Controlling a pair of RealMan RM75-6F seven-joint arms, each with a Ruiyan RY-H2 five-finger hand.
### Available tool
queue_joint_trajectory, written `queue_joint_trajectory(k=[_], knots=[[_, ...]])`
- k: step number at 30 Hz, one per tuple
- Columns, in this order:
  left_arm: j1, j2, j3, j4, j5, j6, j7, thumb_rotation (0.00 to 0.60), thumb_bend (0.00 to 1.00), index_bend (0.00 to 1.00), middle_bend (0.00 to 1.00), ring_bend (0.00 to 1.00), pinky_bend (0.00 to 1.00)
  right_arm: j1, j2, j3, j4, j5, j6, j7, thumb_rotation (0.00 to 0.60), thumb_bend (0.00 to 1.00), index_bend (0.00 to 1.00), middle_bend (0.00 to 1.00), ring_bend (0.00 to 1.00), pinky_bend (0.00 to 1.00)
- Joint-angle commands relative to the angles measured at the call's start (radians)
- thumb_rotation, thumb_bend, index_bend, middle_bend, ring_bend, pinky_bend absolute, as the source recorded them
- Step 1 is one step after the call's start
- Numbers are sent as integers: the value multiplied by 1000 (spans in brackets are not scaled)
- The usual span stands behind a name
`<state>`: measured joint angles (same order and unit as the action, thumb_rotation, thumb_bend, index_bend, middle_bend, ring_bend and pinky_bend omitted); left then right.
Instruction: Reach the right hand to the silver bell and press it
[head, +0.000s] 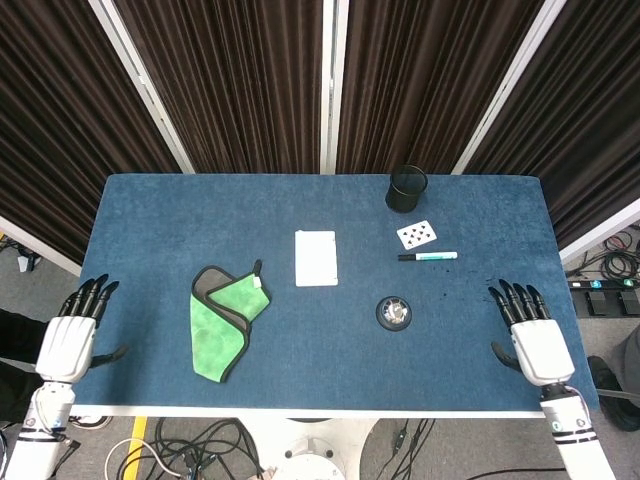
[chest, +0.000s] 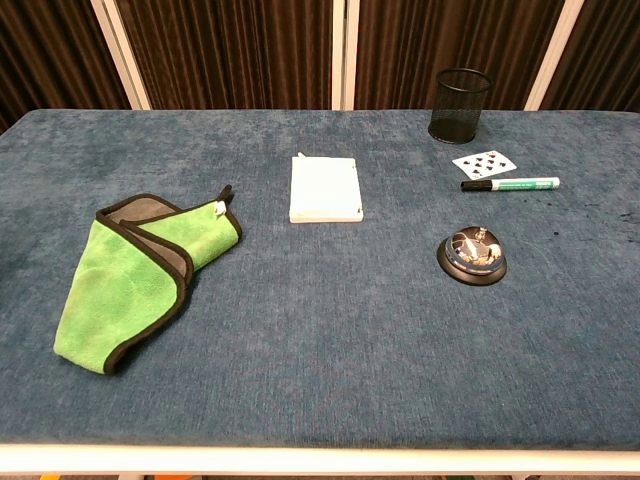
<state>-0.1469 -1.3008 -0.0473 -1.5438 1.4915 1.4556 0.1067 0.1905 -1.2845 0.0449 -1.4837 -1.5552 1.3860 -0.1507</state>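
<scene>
Your bell (head: 394, 312) sits right of centre on the blue table (head: 300, 380), nearer than the pen (head: 428, 256), card (head: 416, 234) and black cup (head: 406, 187). Your right hand (head: 533, 336) is over the table's near right edge, well apart from the bell, fingers spread and holding nothing. Your left hand (head: 72, 336) lies released off the left edge, beyond the green cloth (head: 224, 321) and white pad (head: 316, 258).

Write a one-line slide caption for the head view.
Right hand open over the table's right edge, apart from the silver bell; left hand open.
</scene>
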Motion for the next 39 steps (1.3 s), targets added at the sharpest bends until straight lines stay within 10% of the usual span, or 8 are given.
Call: queue_joint_trajectory(k=[1,5,8,21,28,39], knots=[[2,0,0,4,3,6,-2,600,26,99,11,0,157,24,-34,9,33,-33,8,-39,600,563,0,188,161,220],[5,-3,3,12,1,5,-7,600,27,98,11,0,158,57,-85,8,84,-71,-3,-82,600,865,65,565,578,630],[6,0,2,13,-1,6,-9,600,27,98,11,0,158,79,-123,8,114,-91,-12,-97,600,995,218,697,690,702],[7,5,3,25,-3,2,-23,600,26,99,11,0,157,129,-245,-18,204,-88,-94,-133,600,1000,298,863,786,736],[7,7,2,31,-9,-2,-30,600,26,98,11,0,158,140,-289,-16,186,-9,-183,-279,600,1000,12,868,790,736],[8,10,0,46,-17,-9,-45,600,27,98,11,0,158,156,-328,-22,176,62,-253,-362,600,1000,0,872,797,736]])
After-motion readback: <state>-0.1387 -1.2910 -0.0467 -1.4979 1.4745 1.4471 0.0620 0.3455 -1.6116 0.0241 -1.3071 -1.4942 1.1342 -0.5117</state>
